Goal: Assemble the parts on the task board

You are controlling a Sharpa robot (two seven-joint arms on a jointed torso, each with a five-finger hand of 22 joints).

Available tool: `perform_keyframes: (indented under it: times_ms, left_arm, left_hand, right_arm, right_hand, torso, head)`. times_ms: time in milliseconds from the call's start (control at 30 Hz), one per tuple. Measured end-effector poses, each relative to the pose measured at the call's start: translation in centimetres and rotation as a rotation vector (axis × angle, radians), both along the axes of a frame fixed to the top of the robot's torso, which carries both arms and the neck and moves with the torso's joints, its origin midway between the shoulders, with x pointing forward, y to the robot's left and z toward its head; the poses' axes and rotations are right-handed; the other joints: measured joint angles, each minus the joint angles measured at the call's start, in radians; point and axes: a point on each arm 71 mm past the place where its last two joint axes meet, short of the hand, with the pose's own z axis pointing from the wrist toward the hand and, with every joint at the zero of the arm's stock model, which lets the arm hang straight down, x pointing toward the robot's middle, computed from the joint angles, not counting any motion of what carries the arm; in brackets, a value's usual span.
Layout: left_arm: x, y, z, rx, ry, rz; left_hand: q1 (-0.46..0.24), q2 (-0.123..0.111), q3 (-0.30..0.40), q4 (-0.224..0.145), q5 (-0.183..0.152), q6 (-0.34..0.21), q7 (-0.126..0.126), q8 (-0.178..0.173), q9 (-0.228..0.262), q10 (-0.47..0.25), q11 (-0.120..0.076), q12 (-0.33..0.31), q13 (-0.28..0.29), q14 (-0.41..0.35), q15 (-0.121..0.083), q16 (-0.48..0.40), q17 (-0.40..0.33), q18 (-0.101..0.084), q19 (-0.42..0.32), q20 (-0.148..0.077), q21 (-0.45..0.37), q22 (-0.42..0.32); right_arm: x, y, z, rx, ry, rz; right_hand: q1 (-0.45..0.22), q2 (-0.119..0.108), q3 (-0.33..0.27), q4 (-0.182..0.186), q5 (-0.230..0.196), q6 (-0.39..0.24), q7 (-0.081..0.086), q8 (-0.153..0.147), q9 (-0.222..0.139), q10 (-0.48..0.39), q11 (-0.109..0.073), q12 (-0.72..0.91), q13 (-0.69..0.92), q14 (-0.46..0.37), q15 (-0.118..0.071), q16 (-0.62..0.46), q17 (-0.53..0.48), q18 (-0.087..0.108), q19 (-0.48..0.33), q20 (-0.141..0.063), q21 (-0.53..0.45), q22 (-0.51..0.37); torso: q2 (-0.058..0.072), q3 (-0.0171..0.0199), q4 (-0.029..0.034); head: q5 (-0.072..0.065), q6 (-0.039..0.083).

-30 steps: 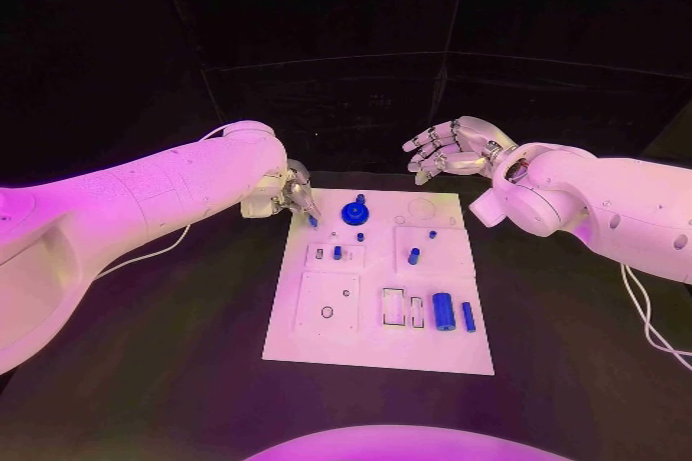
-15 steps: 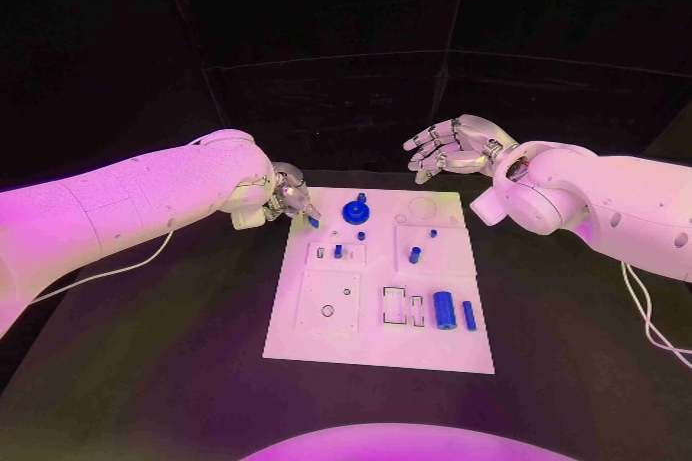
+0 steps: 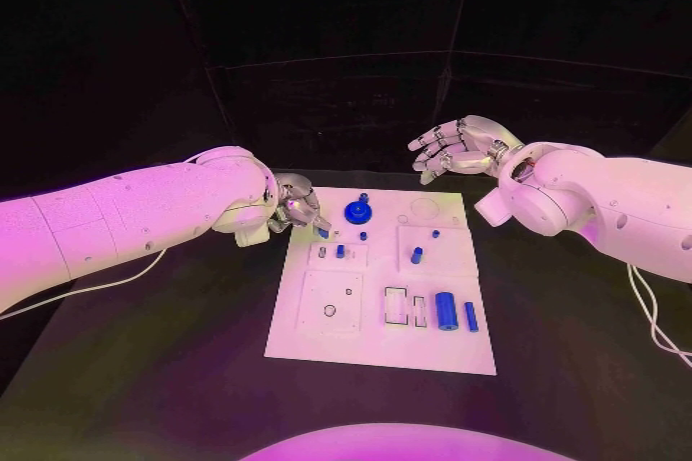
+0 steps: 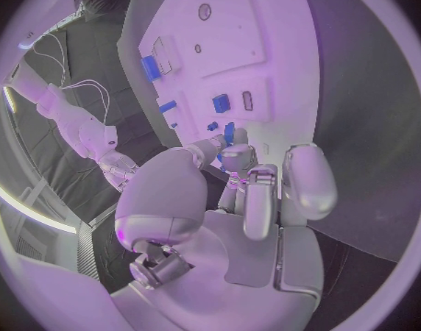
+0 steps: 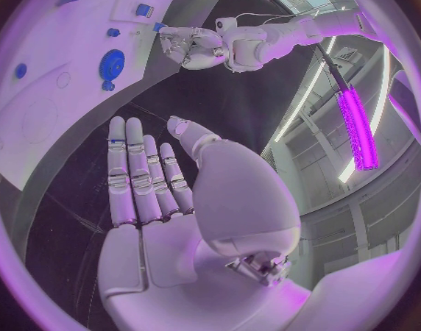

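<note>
Now | left hand (image 3: 296, 209) pinching small blue part (image 4: 229, 134) at fingertips, over task board (image 3: 381, 353) | right hand (image 3: 464, 148) released, fingers apart

arms: two, smooth rounded white shells | left hand (image 3: 296, 207): silver, many-fingered, pale pads | right hand (image 3: 464, 147): silver, segmented fingers | cables: thin white, trailing beside each arm
</note>
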Motion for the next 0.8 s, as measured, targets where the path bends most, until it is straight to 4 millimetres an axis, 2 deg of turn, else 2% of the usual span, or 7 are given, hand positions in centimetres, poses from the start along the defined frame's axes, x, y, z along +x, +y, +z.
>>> perform_keyframes:
  times_ms: [400,800]
  left_arm:
    - [-0.6,-0.1,-0.9,0.117,-0.047,-0.061]
    - [-0.6,-0.4,-1.4,0.162,-0.058,-0.079]
  left_hand:
    - [-0.003,-0.015,0.007,-0.007,0.007,0.005,-0.002,0.009,0.001,0.01,-0.003,0.0,0.001,0.0,0.0,0.0,0.0,0.0,0.0,0.0,0.004,0.008]
    - [-0.007,-0.027,0.008,-0.008,0.016,0.009,-0.005,0.012,0.003,0.011,-0.004,0.0,0.003,0.0,0.0,0.0,0.0,0.0,0.0,0.0,0.004,0.01]
  right_arm:
    - [0.0,0.0,0.0,-0.001,0.0,0.0]
    - [0.0,-0.1,0.0,-0.002,0.0,0.0]
  right_hand:
    - [0.0,0.0,0.0,0.0,0.0,0.0,0.0,0.0,0.0,0.0,0.0,0.0,-0.004,0.0,0.0,0.004,-0.001,0.0,0.0,0.0,-0.004,-0.001]
    - [0.0,0.0,0.0,0.0,0.0,0.0,0.0,0.0,0.0,0.0,0.0,0.0,-0.004,0.0,0.0,0.004,-0.001,0.0,0.0,0.0,-0.004,-0.001]
  torso:
    - [0.0,-0.0001,-0.0024]
    - [0.002,0.0001,-0.003]
  head:
    - [0.005,0.002]
    - [0.007,-0.001]
